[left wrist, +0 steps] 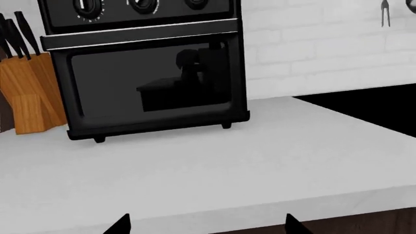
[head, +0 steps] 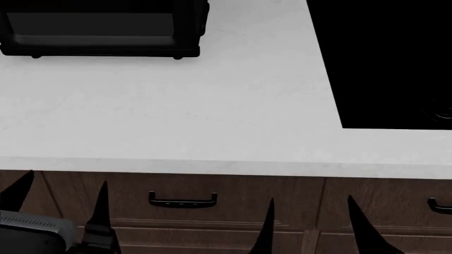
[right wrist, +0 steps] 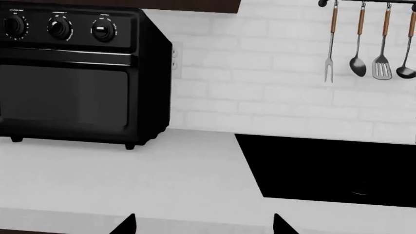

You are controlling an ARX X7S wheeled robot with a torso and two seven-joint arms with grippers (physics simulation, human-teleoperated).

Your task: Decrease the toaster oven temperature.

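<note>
The toaster oven (head: 106, 26) is a matte-black box with a dark glass door, standing at the back left of the white counter (head: 211, 106). In the right wrist view the toaster oven (right wrist: 71, 92) shows three round knobs (right wrist: 60, 28) in a row above the door. In the left wrist view the toaster oven (left wrist: 149, 83) fills the far side, its knobs (left wrist: 143, 4) cut off by the frame edge. My left gripper (head: 65, 182) and right gripper (head: 310, 200) hang open in front of the counter's front edge, well short of the oven. Both are empty, left gripper (left wrist: 206, 218) and right gripper (right wrist: 204, 216).
A flat black cooktop (head: 388, 63) is set into the counter at the right. A wooden knife block (left wrist: 29, 92) stands beside the oven. Utensils (right wrist: 357, 44) hang on a rail on the white brick wall. Brown drawers with dark handles (head: 182, 201) lie below the counter.
</note>
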